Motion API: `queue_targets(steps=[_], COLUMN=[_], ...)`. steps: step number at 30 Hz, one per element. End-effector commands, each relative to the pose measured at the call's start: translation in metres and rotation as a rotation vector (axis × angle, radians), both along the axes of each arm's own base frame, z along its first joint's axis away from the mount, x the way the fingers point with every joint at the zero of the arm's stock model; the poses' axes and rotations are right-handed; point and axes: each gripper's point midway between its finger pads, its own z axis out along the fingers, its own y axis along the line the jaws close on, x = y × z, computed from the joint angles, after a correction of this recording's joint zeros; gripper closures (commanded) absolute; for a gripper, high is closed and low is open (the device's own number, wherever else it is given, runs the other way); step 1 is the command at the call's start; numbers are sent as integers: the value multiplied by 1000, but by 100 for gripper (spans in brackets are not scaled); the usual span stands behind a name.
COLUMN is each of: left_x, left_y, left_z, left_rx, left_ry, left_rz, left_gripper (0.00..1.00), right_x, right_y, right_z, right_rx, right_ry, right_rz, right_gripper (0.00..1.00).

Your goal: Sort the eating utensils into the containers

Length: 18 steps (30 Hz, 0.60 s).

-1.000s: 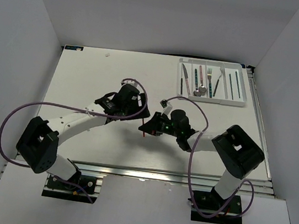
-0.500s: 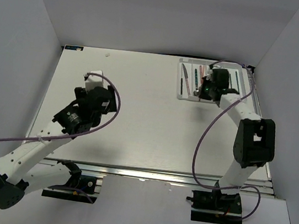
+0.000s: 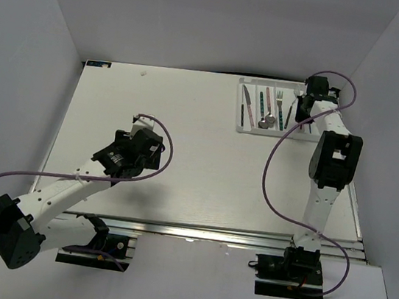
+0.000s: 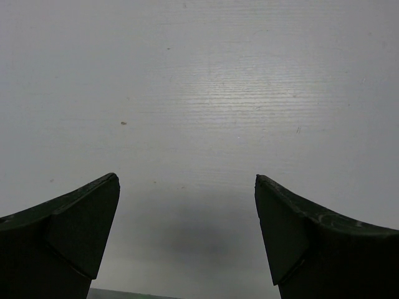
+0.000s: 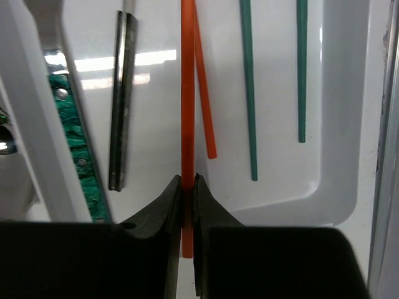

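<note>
Right end effector (image 5: 187, 182) now over tray (image 5: 340, 112)

No readable text, brand, number or sign anywhere in the three views. Only a small dark sticker (image 3: 98, 64) at the far left corner of the bench (image 3: 184, 155), too small to make out any lettering.
</note>
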Motion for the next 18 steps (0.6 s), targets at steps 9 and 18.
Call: queue_targets(steps=[9, 18], left_x=[3, 4], left_y=[-17, -18], left_z=[-10, -21], left_rx=[-17, 8], left_ry=[44, 81], left_rz=[-69, -73], left_gripper=[2, 2], right_x=[25, 24], right_y=[-39, -58], right_z=[13, 1], right_rx=[-72, -112], right_ry=[-10, 0], right_rz=[0, -12], right_gripper=[100, 73])
